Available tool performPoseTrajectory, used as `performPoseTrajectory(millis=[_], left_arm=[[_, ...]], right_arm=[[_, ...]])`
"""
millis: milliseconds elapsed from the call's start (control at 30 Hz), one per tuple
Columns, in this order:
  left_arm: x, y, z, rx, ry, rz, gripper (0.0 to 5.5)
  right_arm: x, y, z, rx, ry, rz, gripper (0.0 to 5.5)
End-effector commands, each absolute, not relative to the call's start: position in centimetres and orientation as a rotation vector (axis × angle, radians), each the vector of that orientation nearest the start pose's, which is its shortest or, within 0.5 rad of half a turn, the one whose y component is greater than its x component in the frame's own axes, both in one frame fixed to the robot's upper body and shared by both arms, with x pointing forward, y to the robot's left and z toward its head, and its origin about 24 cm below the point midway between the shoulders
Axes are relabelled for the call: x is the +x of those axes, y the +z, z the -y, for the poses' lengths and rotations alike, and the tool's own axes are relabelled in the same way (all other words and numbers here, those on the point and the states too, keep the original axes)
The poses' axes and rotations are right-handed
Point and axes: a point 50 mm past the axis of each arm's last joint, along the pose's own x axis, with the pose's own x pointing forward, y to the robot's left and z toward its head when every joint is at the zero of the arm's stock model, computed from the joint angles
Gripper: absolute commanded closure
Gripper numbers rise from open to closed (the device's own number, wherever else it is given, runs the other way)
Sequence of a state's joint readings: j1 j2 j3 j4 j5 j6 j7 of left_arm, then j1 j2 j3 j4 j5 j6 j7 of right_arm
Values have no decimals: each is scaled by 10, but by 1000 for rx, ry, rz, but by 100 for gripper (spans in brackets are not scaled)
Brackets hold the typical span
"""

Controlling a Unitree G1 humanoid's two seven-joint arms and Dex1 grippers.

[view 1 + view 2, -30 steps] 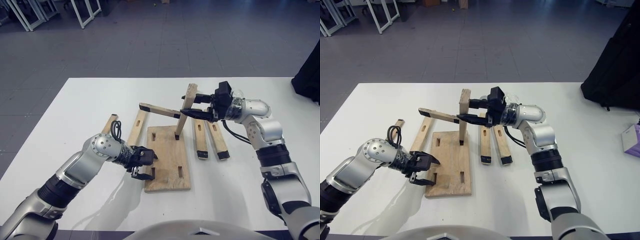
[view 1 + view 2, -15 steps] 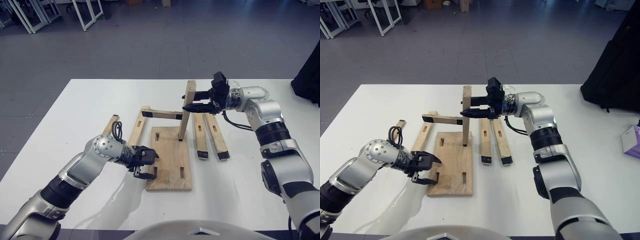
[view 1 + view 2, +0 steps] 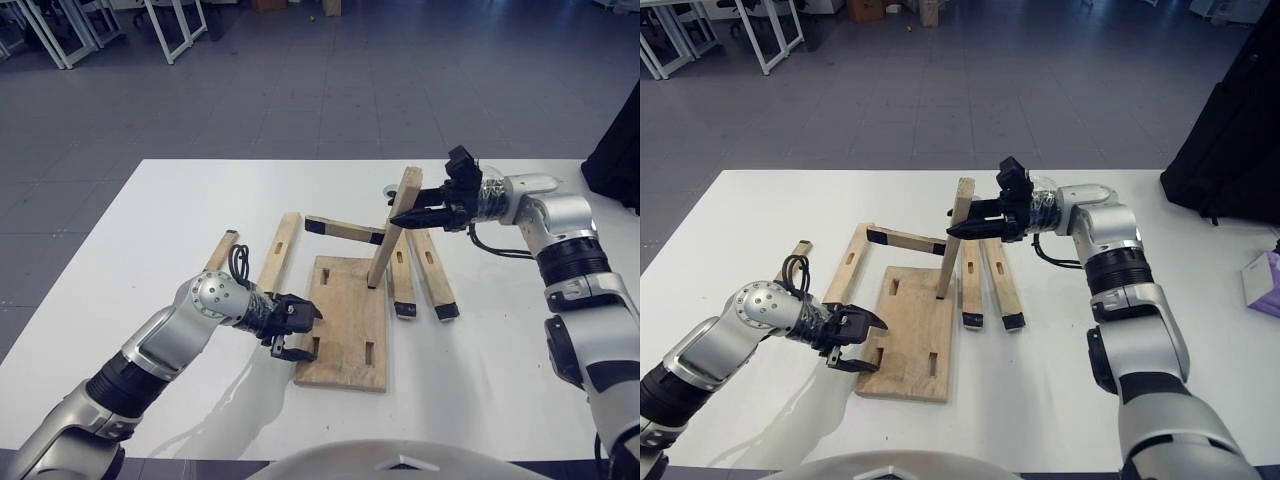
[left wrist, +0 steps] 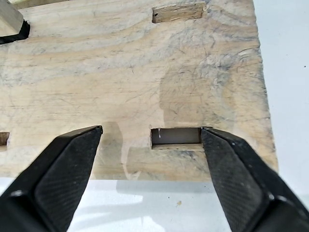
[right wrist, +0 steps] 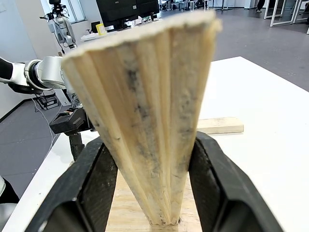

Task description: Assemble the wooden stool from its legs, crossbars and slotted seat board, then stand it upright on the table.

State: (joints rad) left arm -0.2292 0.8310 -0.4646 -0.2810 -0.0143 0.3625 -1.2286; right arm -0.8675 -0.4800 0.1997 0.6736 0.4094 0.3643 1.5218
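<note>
Rightward now leans pale wooden leg (image 3: 384, 257), clamped in your right gripper (image 3: 405, 215), foot on slotted seat board (image 3: 340, 338) mid-frame; left gripper (image 3: 304, 332) agape alongside.

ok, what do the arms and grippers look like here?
The left arm and right arm are silver-grey rounded shells with black joint bands. The left gripper and right gripper are black, each with two tapered jaws. A black cable loops by each wrist.
</note>
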Motion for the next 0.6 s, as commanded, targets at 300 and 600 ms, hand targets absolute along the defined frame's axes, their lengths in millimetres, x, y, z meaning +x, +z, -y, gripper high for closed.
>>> performPoseTrajectory(millis=[300,600], left_arm=[[209,48,-159,770,-1484,-673,176],[205,45,-160,763,-1474,-683,176]], right_arm=[[332,99,154,105,1473,-529,224],[330,124,176,105,1315,-309,105]])
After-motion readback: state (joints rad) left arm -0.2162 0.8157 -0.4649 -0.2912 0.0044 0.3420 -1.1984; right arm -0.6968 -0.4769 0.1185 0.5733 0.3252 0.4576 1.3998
